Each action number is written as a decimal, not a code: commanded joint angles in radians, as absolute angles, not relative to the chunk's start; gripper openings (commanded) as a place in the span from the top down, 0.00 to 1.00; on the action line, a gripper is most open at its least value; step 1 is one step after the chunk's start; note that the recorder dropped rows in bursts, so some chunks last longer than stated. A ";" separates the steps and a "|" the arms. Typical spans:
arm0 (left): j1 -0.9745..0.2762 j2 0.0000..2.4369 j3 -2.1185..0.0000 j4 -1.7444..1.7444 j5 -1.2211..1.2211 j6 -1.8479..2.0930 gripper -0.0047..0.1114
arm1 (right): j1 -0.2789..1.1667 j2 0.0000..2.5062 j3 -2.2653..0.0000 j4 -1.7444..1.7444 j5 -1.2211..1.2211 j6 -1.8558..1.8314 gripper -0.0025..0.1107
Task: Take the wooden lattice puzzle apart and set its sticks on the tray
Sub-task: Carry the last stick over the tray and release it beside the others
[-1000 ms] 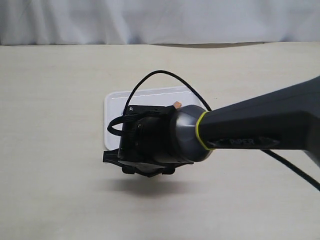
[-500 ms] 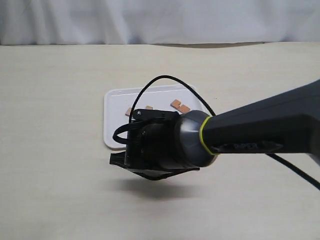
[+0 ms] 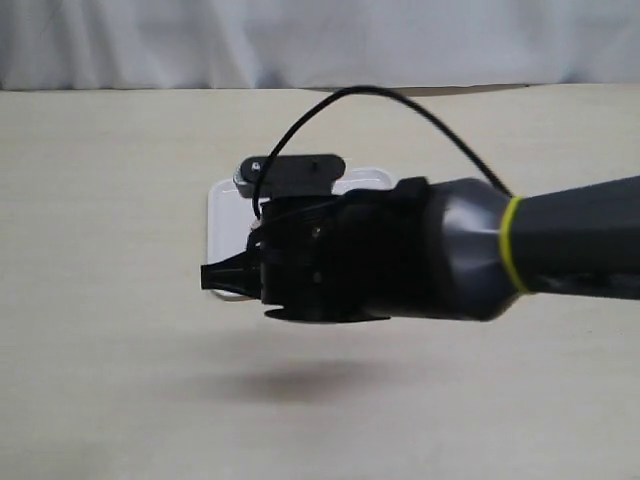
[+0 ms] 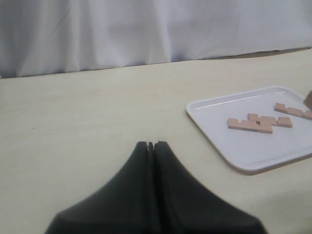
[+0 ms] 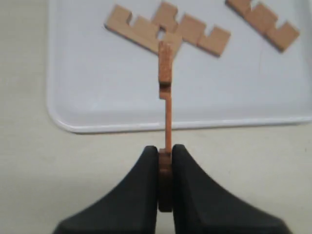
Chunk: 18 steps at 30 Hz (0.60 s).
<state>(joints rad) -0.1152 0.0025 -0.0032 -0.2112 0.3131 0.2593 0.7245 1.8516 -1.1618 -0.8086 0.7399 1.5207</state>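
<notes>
Lifted and rolled level since a second ago, the right fingers (image 5: 141, 187) clench one notched stick (image 5: 166, 97) edge-on, pointing across the white tray (image 5: 97, 97) rim, where three other sticks (image 5: 139, 27) lie flat. Left fingers (image 4: 141, 168) are pressed together, empty, above the bench (image 4: 73, 122).

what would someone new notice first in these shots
The bulky black right arm fills the middle of the exterior view and hides most of the white tray. In the right wrist view, the right gripper is shut on one end of a notched wooden stick, held edge-on and pointing toward the tray. There, three more sticks lie flat.
</notes>
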 commanded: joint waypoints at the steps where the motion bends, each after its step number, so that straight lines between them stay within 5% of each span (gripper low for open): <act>1: -0.105 0.000 0.000 -0.213 0.304 0.265 0.96 | 0.734 1.743 -1.159 -0.862 0.730 1.322 0.94; 11: -0.105 0.000 0.000 -0.213 0.304 0.265 0.96 | 0.714 1.639 -1.159 -0.737 0.901 0.683 0.94; 18: -0.105 0.000 0.000 -0.213 0.304 0.265 0.96 | 0.539 1.640 -1.155 -0.485 0.873 0.402 0.94</act>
<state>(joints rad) -0.1152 0.0025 -0.0032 -0.2112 0.3131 0.2593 0.6103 1.6455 -1.1618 -0.5848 0.9023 0.5094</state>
